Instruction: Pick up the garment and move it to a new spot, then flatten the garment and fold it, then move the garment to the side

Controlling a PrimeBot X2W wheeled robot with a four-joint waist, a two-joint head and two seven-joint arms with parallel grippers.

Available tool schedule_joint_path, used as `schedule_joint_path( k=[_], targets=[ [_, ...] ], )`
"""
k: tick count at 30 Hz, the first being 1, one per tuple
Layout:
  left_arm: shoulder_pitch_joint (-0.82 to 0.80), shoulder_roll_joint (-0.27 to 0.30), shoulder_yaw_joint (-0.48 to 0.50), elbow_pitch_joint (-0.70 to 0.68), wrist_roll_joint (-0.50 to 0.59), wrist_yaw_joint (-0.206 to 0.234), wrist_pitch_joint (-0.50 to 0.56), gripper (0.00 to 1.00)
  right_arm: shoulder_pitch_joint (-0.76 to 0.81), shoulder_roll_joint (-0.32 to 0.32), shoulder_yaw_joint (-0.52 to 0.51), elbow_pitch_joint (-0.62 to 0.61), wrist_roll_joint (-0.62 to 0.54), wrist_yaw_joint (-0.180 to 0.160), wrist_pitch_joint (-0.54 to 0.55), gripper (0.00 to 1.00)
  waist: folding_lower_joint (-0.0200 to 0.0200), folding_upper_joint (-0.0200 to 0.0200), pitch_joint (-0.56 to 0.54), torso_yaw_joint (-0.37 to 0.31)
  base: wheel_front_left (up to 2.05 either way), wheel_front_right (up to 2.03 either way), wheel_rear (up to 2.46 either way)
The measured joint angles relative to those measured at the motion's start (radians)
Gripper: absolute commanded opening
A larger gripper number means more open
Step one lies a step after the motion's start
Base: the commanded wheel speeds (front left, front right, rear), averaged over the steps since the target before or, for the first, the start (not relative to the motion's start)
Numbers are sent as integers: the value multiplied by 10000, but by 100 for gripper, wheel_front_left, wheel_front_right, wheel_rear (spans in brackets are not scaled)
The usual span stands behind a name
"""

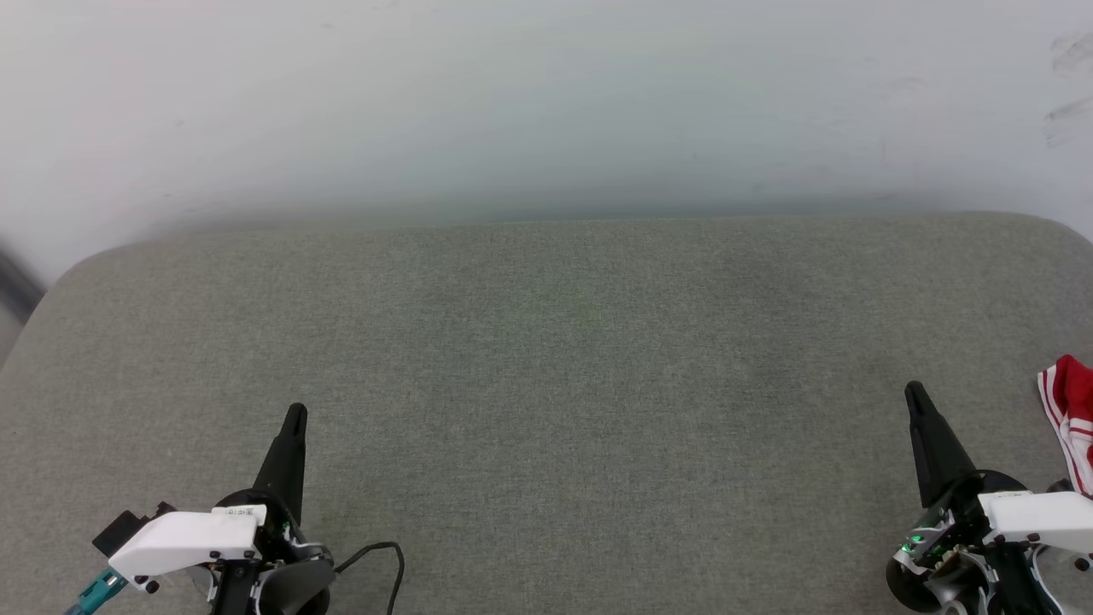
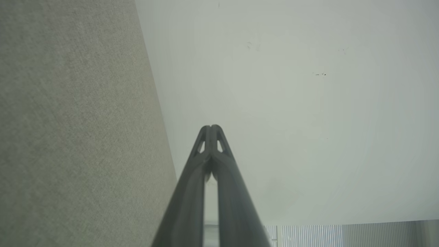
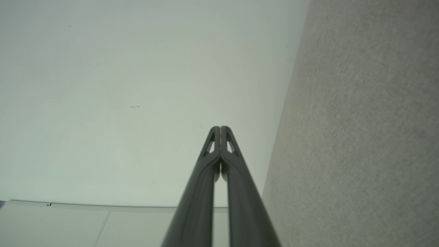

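Grey fabric table, pale wall behind its far edge. Left gripper low over table's near-left part, fingers pointing toward far edge, leaning slightly right, tips pressed together, nothing between. Right gripper over table's near-right part, leaning slightly left, tips likewise together, empty. Garment, red with white stripes, bunched at table's right edge, just beside right gripper.

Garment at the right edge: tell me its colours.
The garment is red with white stripes; head view shows it best.
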Motion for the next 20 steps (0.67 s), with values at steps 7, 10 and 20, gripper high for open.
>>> schedule_joint_path(
  k=[7,10,20],
  targets=[
    [0,-8,10,0,4,0,8,0,0,0,0,0,2,0,0,0,0,0,0,0,0,0,0],
    [0,-12,13,0,6,0,10,0,0,0,0,0,2,0,0,0,0,0,0,0,0,0,0],
    [-1,-25,27,2,15,0,13,0,0,0,0,0,2,0,0,0,0,0,0,0,0,0,0]
  ],
)
